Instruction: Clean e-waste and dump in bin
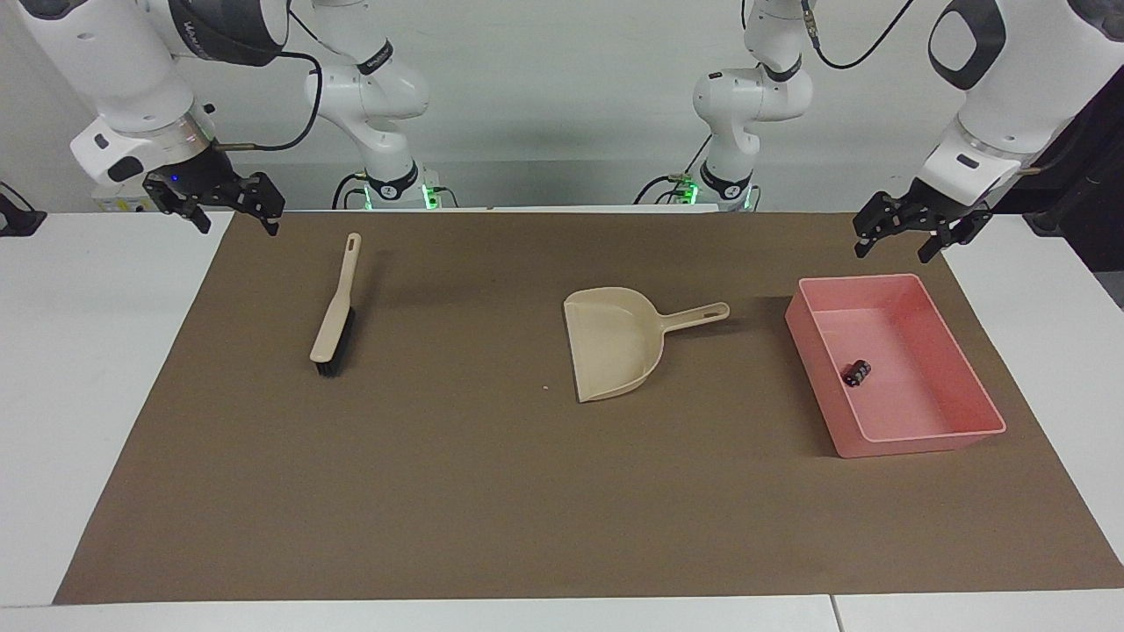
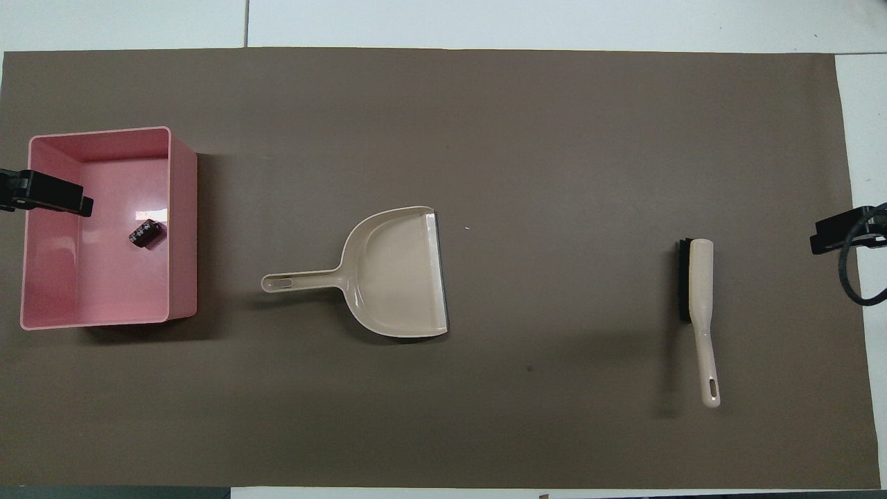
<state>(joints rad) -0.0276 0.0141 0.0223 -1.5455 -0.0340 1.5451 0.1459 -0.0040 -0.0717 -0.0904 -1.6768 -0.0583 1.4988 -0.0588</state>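
**STATUS: DUMPING APPEARS DONE; BOTH TOOLS EMPTY AND CLEAR**

**1. Task progress (facing view, read left to right)**

- Brush (image 1: pixel 334 320): lies flat on the brown mat (image 1: pixel 457 491) in the left third of the frame. Nothing is touching it.
- Dustpan (image 1: pixel 615 342): lies flat at frame centre, handle pointing toward the bin. Its pan shows no contents. A tiny pale speck (image 1: pixel 545 387) lies on the mat just beside the pan's lip; it is too small to identify.
- Bin (image 1: pixel 931 430): sits on the mat at the right of the frame. One dark cylindrical part (image 1: pixel 858 372) rests on its floor, near the left wall.
- No white block is visible in either view. No other part shows on the mat or the desk (image 1: pixel 105 351).

Judgement: the dark part has been delivered. The sweeping and dumping steps look complete, apart from the unaccounted white block. Confirm what the speck is before closing the task.

**2. Tool state**

- Right tool (image 1: pixel 239 219): raised at the upper left of the frame, over the corner of the mat. Its fingers are spread wide and hold nothing. This arm waits.
- Left tool (image 1: pixel 894 250): raised at the upper right of the frame, above the bin's end and well clear of the rim. Its fingers are spread wide; it holds nothing and touches nothing.
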